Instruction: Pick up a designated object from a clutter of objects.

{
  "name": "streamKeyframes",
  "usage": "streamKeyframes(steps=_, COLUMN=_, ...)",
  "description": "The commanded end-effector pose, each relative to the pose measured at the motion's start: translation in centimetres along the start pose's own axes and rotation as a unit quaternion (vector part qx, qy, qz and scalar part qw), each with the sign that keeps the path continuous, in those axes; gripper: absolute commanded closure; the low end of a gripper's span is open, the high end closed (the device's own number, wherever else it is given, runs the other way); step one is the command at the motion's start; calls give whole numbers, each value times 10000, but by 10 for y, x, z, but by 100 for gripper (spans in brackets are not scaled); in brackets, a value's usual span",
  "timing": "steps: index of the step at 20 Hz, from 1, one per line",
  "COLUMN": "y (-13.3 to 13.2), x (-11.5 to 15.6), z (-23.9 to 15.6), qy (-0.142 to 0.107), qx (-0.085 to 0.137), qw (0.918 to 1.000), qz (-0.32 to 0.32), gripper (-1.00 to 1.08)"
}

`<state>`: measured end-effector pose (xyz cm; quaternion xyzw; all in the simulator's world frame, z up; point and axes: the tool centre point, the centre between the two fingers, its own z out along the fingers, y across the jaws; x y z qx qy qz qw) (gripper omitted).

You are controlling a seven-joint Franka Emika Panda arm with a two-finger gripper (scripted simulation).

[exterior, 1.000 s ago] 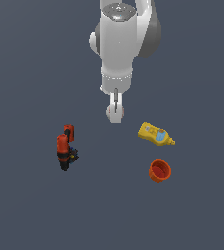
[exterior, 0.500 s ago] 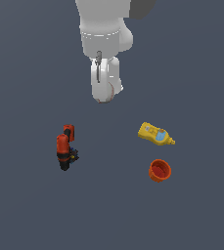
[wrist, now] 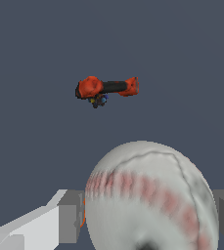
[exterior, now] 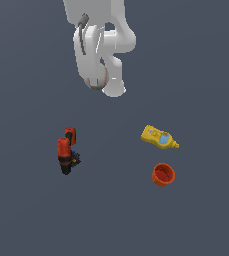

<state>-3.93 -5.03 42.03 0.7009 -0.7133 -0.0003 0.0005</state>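
The small white ball with reddish seam marks [wrist: 147,195] fills the wrist view, held between my two fingers [wrist: 68,217]. My gripper [wrist: 147,217] is shut on it. In the exterior view the gripper [exterior: 104,85] is raised high above the floor, and the ball [exterior: 97,80] shows only partly under the white hand. Of the clutter, the red-and-black power drill [exterior: 66,152] lies below, toward the exterior view's left; it also shows in the wrist view [wrist: 108,89]. The yellow squeeze bottle [exterior: 159,137] and the orange-red cup [exterior: 163,175] lie at the right.
The dark grey floor [exterior: 196,65] spreads all around the three items. The arm's white body [exterior: 93,30] covers the upper middle of the exterior view.
The arm has risen with the ball in the gripper and drifted toward the exterior view's left. The drill, bottle and cup have not moved.
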Motion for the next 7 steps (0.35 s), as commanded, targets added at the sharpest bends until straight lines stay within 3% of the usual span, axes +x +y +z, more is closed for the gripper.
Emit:
streamKeyframes(steps=1, y=-1, x=3, z=-10, qy=-2, qx=5, qw=10000, qz=-8, gripper=108)
streamKeyframes(steps=7, y=-2, x=6, z=-17, qy=-3, qx=5, qw=10000, qz=-10, gripper=108)
